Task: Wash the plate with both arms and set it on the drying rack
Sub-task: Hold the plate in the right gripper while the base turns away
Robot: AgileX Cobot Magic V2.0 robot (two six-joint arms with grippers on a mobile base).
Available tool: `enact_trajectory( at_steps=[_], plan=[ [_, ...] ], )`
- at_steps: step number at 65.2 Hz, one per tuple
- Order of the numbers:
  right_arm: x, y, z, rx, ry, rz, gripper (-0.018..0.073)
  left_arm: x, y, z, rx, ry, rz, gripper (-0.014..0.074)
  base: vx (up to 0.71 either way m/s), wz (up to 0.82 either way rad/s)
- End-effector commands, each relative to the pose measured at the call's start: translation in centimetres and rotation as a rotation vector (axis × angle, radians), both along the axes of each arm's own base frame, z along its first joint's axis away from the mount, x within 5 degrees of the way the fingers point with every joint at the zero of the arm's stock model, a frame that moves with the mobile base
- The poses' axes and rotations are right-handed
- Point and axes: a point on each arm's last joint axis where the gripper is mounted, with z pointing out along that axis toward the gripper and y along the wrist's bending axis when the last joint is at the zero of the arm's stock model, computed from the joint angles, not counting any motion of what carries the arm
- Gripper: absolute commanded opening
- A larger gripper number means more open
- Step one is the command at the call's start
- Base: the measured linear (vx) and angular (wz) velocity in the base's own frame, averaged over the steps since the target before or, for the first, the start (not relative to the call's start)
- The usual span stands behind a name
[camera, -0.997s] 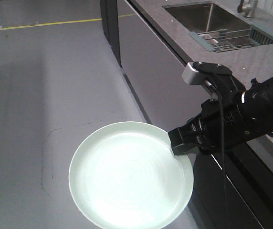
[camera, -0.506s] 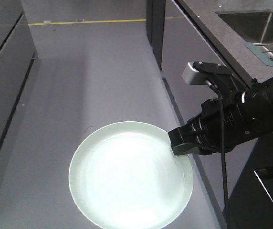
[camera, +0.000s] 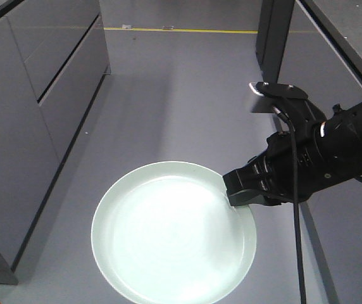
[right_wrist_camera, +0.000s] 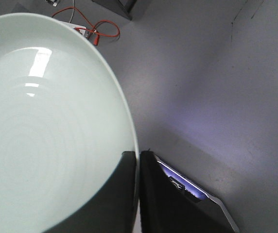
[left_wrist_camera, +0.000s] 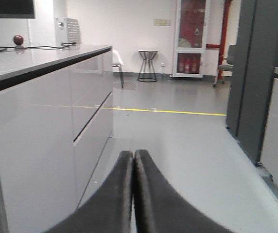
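Grey floor point(camera: 168, 95) below; plate point(camera: 168, 240) face up; right hand point(camera: 239, 192) clamped on it; left hand point(left_wrist_camera: 133, 187) pressed together

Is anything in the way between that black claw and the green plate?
Nothing is. The right gripper clamps the plate at its rim, fingers on either side, and holds it over the floor. No drying rack shows in these views, so the way there cannot be judged.
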Motion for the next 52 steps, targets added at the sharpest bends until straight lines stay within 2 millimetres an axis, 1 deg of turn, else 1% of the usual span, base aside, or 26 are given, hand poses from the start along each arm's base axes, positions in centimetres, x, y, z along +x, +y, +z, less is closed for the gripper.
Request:
enact_trajectory(
  at_steps=[1, 26, 52],
  plan=[
    [-0.32, 0.01, 1.76, 0.058, -0.067, -0.012, -0.0008, -0.29, -0.05, 1.47, -0.003, -0.109, -0.007, -0.0006, 0.15, 0.33],
    [-0.32, 0.01, 1.76, 0.058, -0.067, -0.012, -0.0008, -0.29, -0.05, 1.47, -0.003, -0.109, -0.007, -0.0006, 0.17, 0.28],
    [-0.32, 0.01, 1.76, 0.058, -0.067, -0.012, -0.0008, -0.29, -0.05, 1.47, -0.003, -0.109, -0.007, -0.0006, 0.2, 0.12]
  ],
)
